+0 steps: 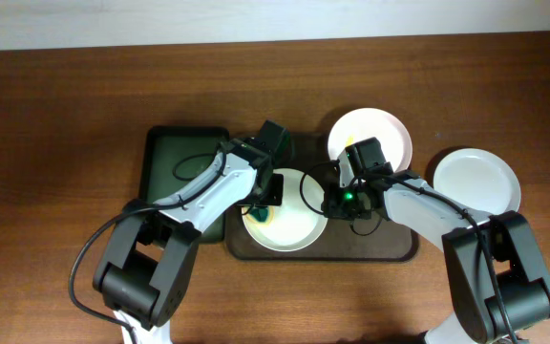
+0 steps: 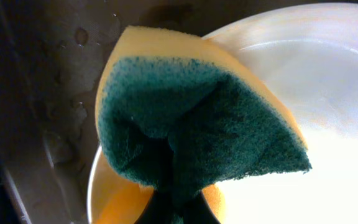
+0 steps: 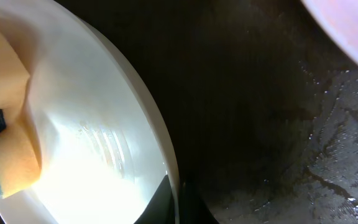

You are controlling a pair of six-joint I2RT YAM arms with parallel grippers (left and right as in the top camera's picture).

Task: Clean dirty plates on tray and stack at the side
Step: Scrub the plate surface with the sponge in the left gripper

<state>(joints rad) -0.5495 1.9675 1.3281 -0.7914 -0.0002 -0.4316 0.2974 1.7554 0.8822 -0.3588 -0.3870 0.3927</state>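
Brown tray covers the middle of the wooden desk, with the narrower green tray just beside it on the left. Water beads on the brown tray's floor, so I judge it slippery.

Three plates: the centre plate lies inside the brown tray, the rear plate sits at its far edge and seems to ride over the rim, and the side plate rests on bare desk to the right, apart from the tray.

A folded sponge, green scouring face outward, is pressed at the centre plate's left inner wall. The left gripper is closed tight on the sponge's fold. The right gripper pinches the centre plate's opposite rim between its fingers, one inside and one outside.

Risks, as I judge them:
- A hard scrub toward the left rim could carry the sponge over the edge and onto the tray.
- The pinch covers only a thin strip of wet rim. A sideways shove from the sponge could twist the plate out of it or skate it across the tray.
- The right wrist hangs just in front of the rear plate, so lifting or swinging back could knock it off the rim.

Room is tight between the two arms over the centre plate. The open desk lies right of the tray, around the side plate, and that looks like the natural stacking spot.
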